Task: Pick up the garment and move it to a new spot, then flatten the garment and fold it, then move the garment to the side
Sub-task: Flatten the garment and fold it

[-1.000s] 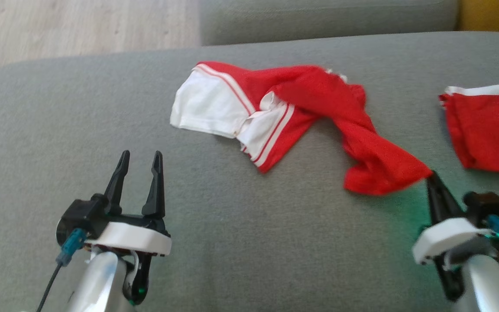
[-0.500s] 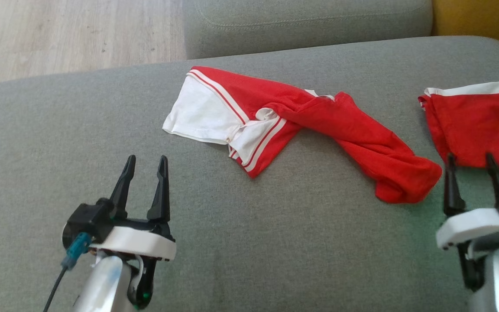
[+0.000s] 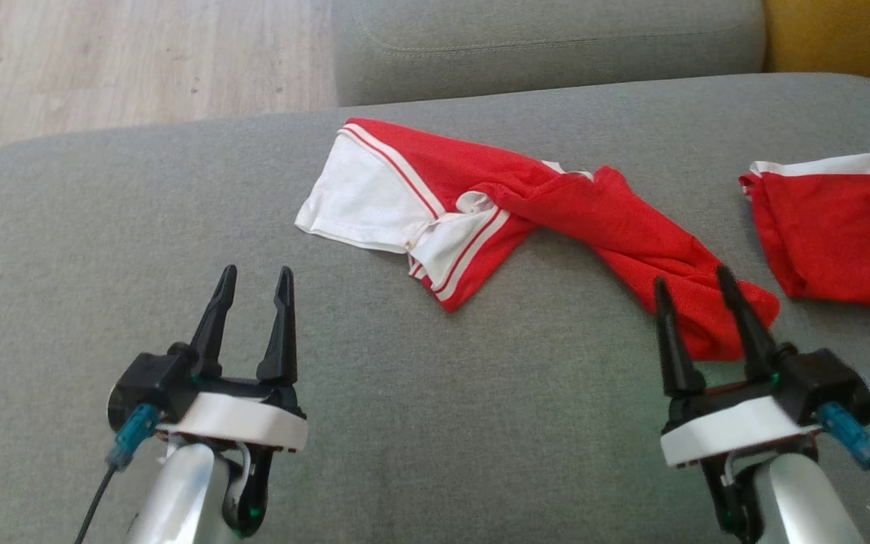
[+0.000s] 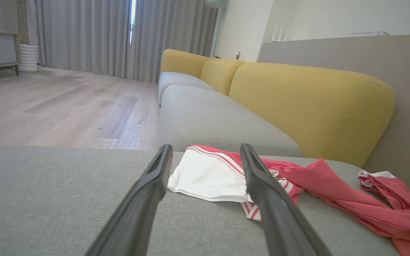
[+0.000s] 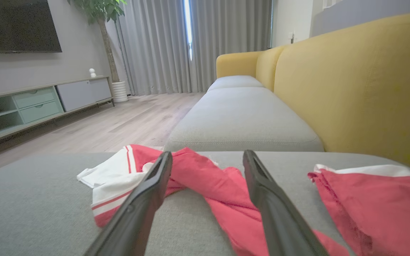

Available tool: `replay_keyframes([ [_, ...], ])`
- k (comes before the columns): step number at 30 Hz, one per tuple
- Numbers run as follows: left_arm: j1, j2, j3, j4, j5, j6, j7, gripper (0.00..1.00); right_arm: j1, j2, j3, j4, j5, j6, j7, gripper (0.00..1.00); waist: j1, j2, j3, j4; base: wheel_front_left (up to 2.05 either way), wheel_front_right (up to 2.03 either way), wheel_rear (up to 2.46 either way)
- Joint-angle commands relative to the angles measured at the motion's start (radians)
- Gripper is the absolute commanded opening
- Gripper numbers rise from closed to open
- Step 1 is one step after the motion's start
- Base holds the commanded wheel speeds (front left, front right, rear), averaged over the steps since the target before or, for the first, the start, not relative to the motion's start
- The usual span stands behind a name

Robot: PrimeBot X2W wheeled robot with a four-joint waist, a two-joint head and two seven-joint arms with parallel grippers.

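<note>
- Jaws of my left gripper (image 3: 257, 272) stand wide apart with nothing between them. It sits at the lower left of the head view, over bare grey fabric and well apart from the cloth.
- My right gripper (image 3: 692, 276) is at the lower right, jaws just as wide and gripping nothing. Its tips lie over the near end of the garment (image 3: 556, 211). In my right wrist view the red cloth runs across the gap between the two fingers. I cannot tell whether the tips touch it.
- Both arms are above the grey seat cushion (image 3: 405, 423), which carries everything here.
- The garment lies crumpled across the middle of that cushion. Its red part is twisted into a rope that slants down toward my right gripper. Its white panel, edged with red and white stripes, lies spread toward my left at the far side.
- A second red piece (image 3: 835, 227) with a white band along its far edge lies flat to my right. It is just beside the garment's near end, with a strip of grey showing between the two.
- Beyond the garment is the next cushion (image 3: 541, 45), also grey and bare.
- To my far left is pale wooden floor (image 3: 103, 60), and along my right runs the yellow backrest (image 3: 843, 38).
- Farthest off, my wrist views show grey curtains (image 5: 155, 42) and a low cabinet (image 5: 37, 103) against the wall.
</note>
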Motion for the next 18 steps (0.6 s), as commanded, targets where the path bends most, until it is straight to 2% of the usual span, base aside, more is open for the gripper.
replay_keyframes([
  [1,-0.017,0.004,0.035,-0.034,0.008,-0.004,-0.01,1.0,-0.021,-0.002,0.034,-0.026,0.009,-0.001,-0.011,1.0,0.0,-0.0001,0.003,0.009,0.0,0.0,0.0],
  [10,-0.027,0.001,0.016,-0.034,0.006,-0.005,-0.01,1.0,-0.089,-0.002,0.112,0.004,-0.018,-0.001,0.007,1.0,0.0,-0.0001,0.041,0.076,0.0,0.0,0.0],
  [14,-0.045,-0.004,-0.001,-0.029,0.003,-0.005,-0.01,1.0,-0.17,-0.002,0.195,0.051,-0.048,-0.001,0.08,1.0,0.0,-0.0001,0.077,0.12,0.0,0.0,0.0],
  [18,-0.062,-0.01,-0.02,-0.019,-0.002,-0.006,-0.01,1.0,-0.268,-0.002,0.279,0.162,-0.062,-0.001,0.165,1.0,0.0,-0.0001,0.105,0.166,0.0,0.0,0.0],
])
